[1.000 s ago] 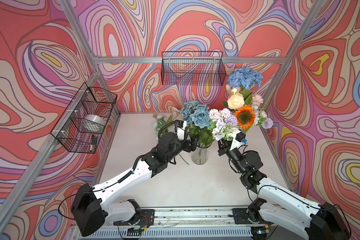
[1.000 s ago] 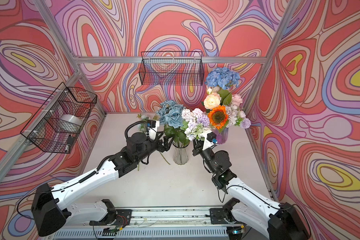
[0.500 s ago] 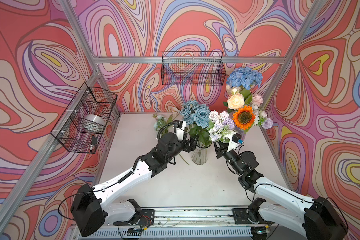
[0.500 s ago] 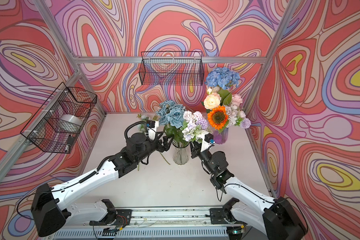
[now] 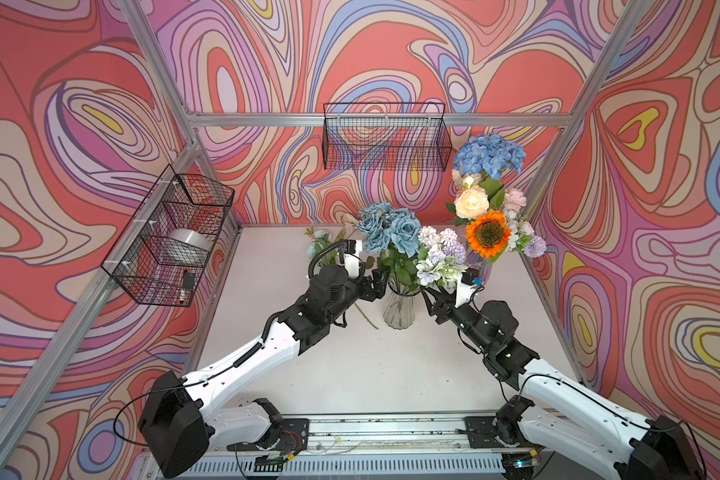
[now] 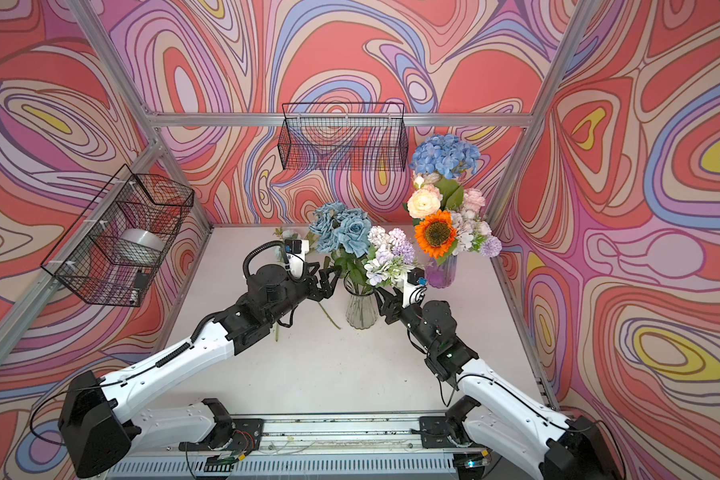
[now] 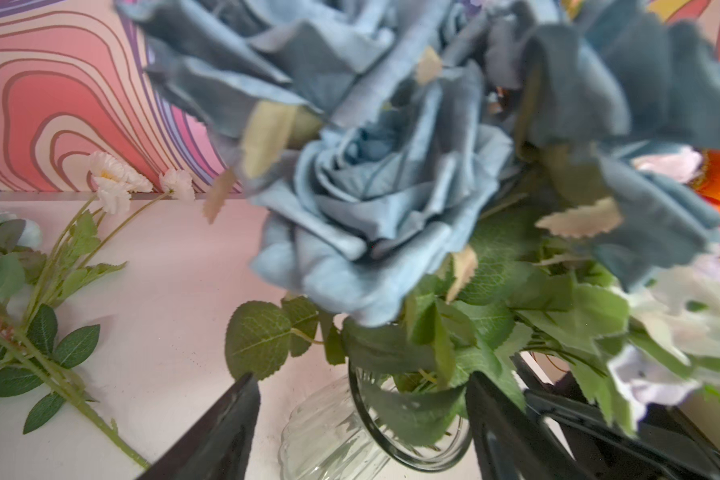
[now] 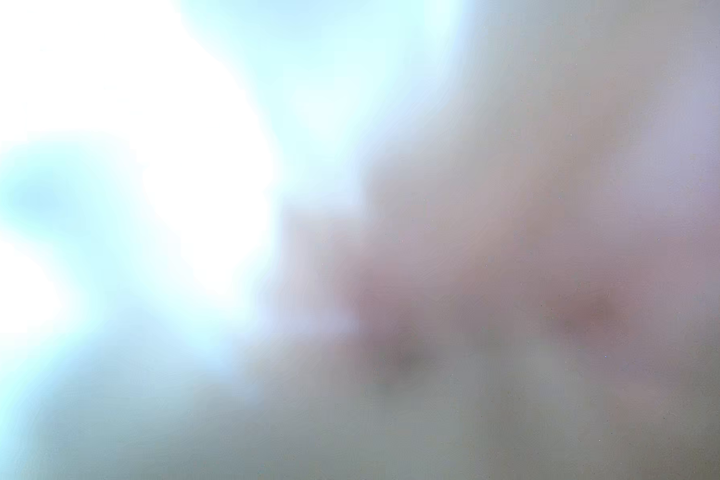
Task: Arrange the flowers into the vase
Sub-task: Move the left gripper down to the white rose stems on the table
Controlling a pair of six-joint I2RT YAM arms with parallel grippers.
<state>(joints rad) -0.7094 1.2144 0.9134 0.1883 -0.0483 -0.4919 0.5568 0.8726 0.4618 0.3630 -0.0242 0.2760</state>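
A clear glass vase [image 5: 399, 311] [image 6: 361, 311] stands mid-table and holds flowers: blue roses [image 5: 387, 230] [image 7: 375, 199] and a lilac cluster [image 5: 439, 255] [image 6: 389, 253]. My left gripper [image 5: 377, 282] [image 6: 329, 280] [image 7: 362, 376] is open, level with the vase's rim on its left, with nothing between its fingers. My right gripper [image 5: 430, 301] [image 6: 382, 305] sits at the vase's right side under the lilac cluster, its fingers apart. The right wrist view is a pale blur, covered by petals.
A purple vase [image 5: 484, 272] at the back right holds a full bouquet with a sunflower [image 5: 487, 232] and a blue hydrangea [image 5: 489, 156]. Loose stems with white blooms [image 7: 113, 183] lie behind the left arm [image 5: 321, 245]. Wire baskets [image 5: 385, 137] [image 5: 171, 241] hang on the walls.
The right gripper has moved down beside the glass vase with the lilac cluster, and its fingers have parted. The left arm has moved slightly left, away from the vase.
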